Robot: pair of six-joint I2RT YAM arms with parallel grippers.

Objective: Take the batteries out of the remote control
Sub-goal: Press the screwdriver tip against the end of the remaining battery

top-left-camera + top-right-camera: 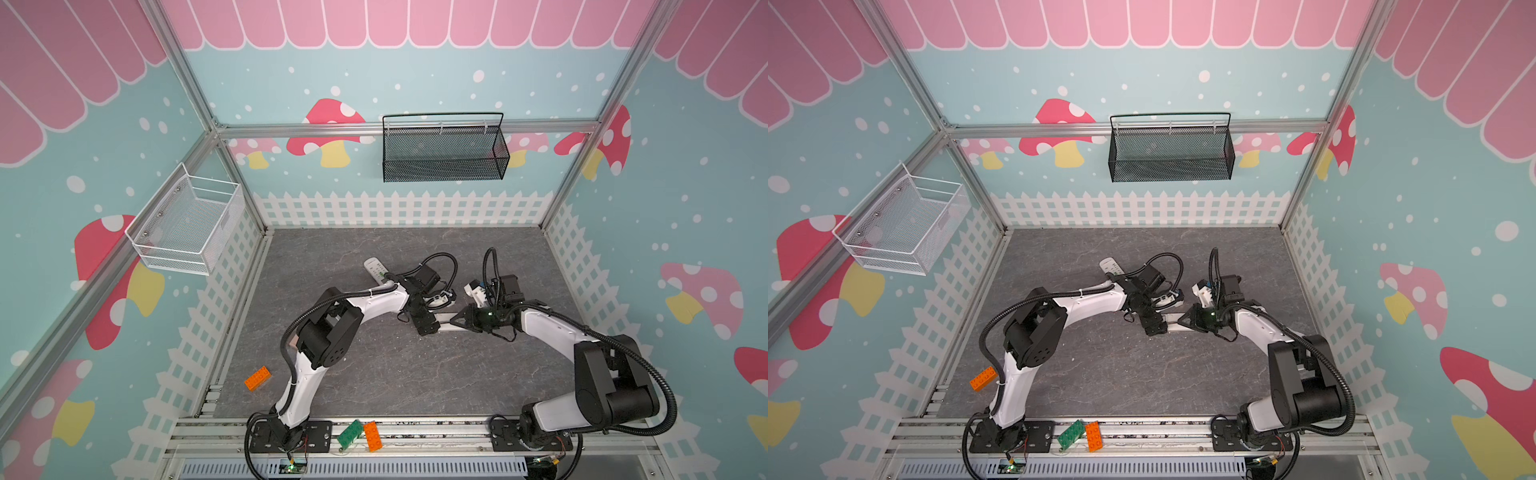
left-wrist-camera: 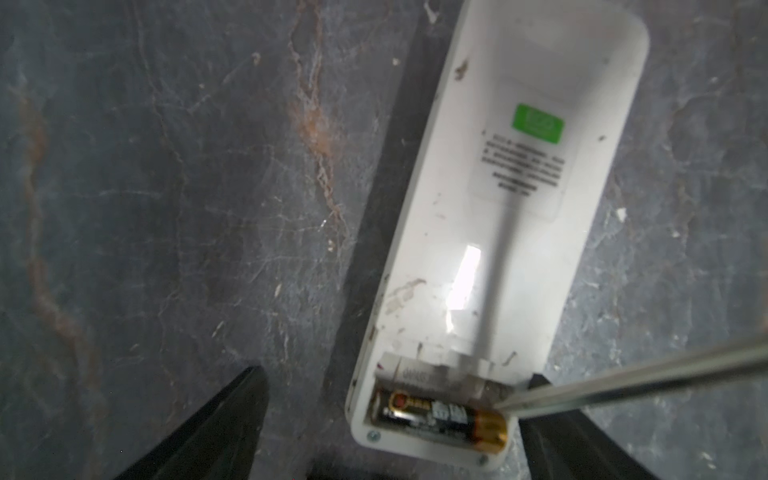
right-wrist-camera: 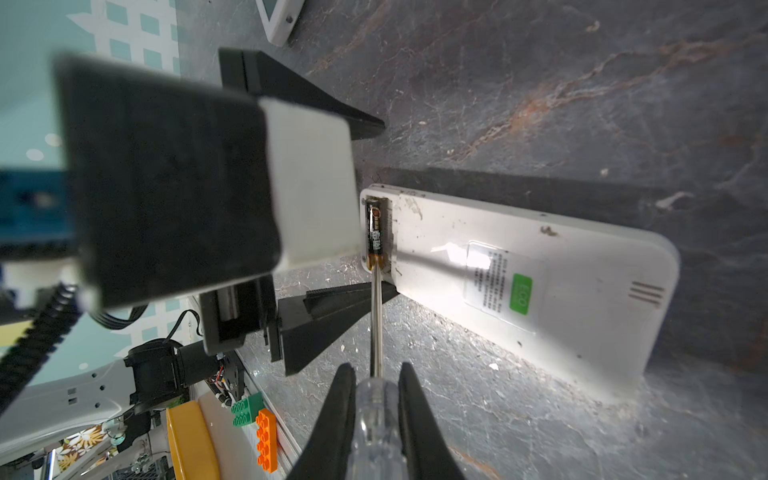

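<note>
White remote control (image 2: 498,216) lies face-down on my grey counter (image 2: 166,208), one black-and-gold battery (image 2: 444,415) in its open bay. My left gripper (image 2: 395,378) stands wide apart astride that end. My right gripper (image 3: 376,370) is clamped on the screwdriver (image 3: 376,328), whose tip is at the battery's gold end.

Left tool (image 2: 395,372) spread, right tool (image 3: 376,368) pinched
</note>
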